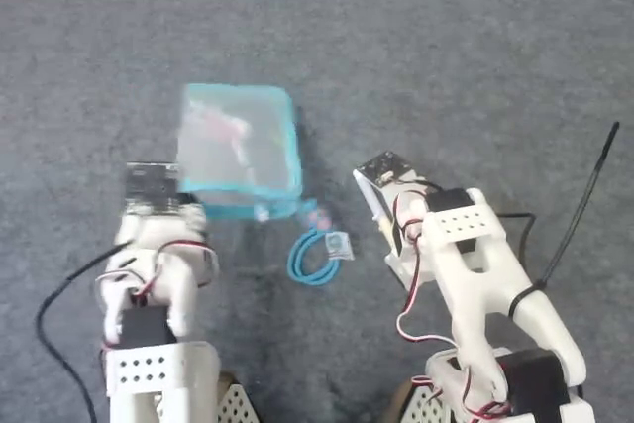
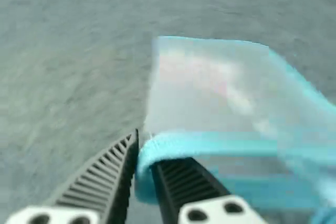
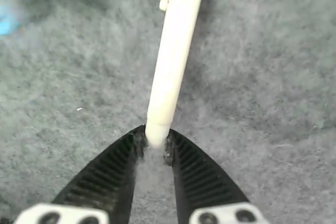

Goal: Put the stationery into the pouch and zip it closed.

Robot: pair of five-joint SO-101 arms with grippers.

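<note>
The soft, translucent turquoise-trimmed pouch [image 1: 238, 146] is pinched at its near rim by the left gripper [image 2: 143, 153]; likely limp, it is best held there. A blue looped cord [image 1: 315, 257] is seen between the grippers. A slim white pen [image 3: 170, 61], probably light and slippery, is clamped end-on by the right gripper [image 3: 154, 142].

The left gripper [image 2: 145, 153] is pinching the turquoise edge [image 2: 220, 145] of a translucent pouch [image 2: 220, 90], its black ribbed fingers [image 2: 181, 182] pressing either side of the corner. The pouch is held above the grey felt worktop [image 2: 68, 66], with blurred pink and white shapes [image 2: 210, 74] showing through.
</note>
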